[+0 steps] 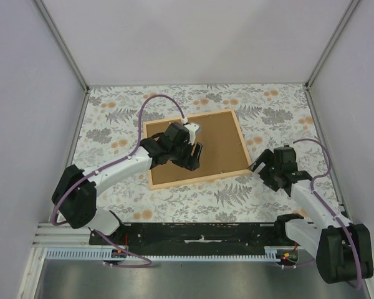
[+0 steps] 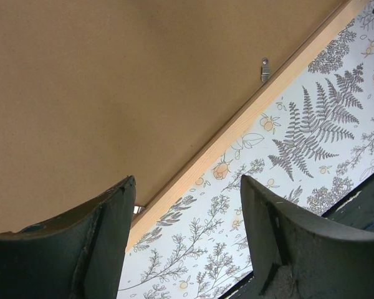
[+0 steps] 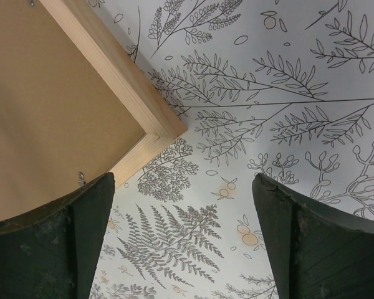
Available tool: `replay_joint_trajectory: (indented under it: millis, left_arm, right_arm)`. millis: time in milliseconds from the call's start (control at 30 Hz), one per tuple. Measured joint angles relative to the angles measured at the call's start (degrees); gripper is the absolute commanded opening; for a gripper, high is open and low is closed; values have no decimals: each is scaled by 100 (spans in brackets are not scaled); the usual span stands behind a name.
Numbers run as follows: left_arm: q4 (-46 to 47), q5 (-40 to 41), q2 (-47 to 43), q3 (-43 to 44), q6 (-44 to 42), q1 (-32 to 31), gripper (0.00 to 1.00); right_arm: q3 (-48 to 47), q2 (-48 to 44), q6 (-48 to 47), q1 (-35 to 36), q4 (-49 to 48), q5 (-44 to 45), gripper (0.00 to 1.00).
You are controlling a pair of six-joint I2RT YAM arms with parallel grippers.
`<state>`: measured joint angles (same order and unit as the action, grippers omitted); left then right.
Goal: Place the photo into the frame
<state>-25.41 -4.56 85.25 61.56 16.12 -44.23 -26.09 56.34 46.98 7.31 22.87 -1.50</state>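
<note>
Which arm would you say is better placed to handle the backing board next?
Probably left: the left gripper, open, hangs over the backing board; the right gripper sits off a corner of the frame.

A: What covers your worktop [image 1: 287, 106]?
B: A pale print of ferns and orange flowers.
A: And what lies on it?
B: The frame [image 1: 199, 178], flat at the top view's centre, its brown backing board [image 1: 221, 143] facing up.
</note>
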Motion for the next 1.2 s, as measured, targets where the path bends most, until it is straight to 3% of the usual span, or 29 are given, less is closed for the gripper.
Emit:
replay_joint_trajectory:
  millis: [833, 1200]
  left_arm:
    - [-46, -2, 52, 70, 0, 0, 72]
    - [-44, -11, 400, 109, 2, -4, 69]
  right_arm:
    - [223, 470, 111, -409, -914, -664, 97]
    - [195, 970, 208, -404, -1438, -968, 73]
